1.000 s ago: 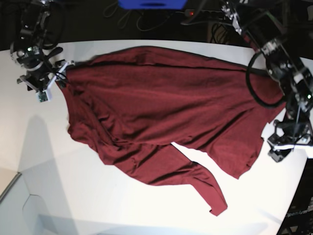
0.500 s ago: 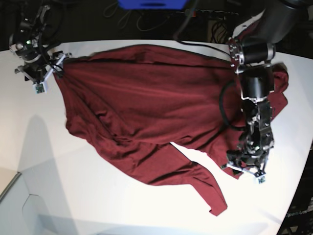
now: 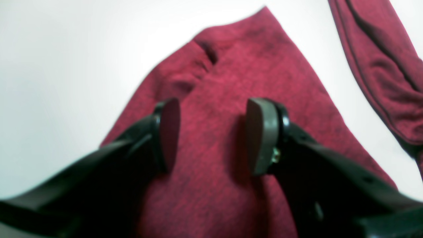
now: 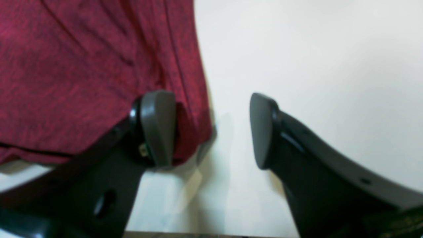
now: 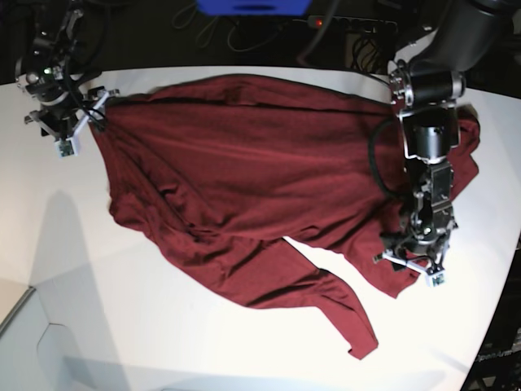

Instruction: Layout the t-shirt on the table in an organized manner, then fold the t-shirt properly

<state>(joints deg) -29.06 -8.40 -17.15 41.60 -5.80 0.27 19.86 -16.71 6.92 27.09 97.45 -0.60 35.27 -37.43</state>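
Observation:
The maroon t-shirt [image 5: 260, 171] lies spread and wrinkled across the white table [image 5: 163, 326], with one long sleeve trailing toward the front edge. My left gripper [image 5: 409, 262] hovers over the shirt's near right corner. In the left wrist view it [image 3: 213, 135] is open, its pads straddling the fabric [image 3: 231, 66] without pinching it. My right gripper [image 5: 81, 122] sits at the shirt's far left corner. In the right wrist view it [image 4: 211, 129] is open, one finger against the shirt's edge [image 4: 66, 66] and the other over bare table [image 4: 314, 49].
Dark cables and a blue object [image 5: 252, 6] lie beyond the table's far edge. The table's curved edge runs close on the right, near my left arm [image 5: 427, 122]. A pale panel [image 5: 24, 342] sits at the front left corner.
My left arm has come down over the shirt's near right corner. The right gripper and the shirt's far left corner have shifted slightly left and away.

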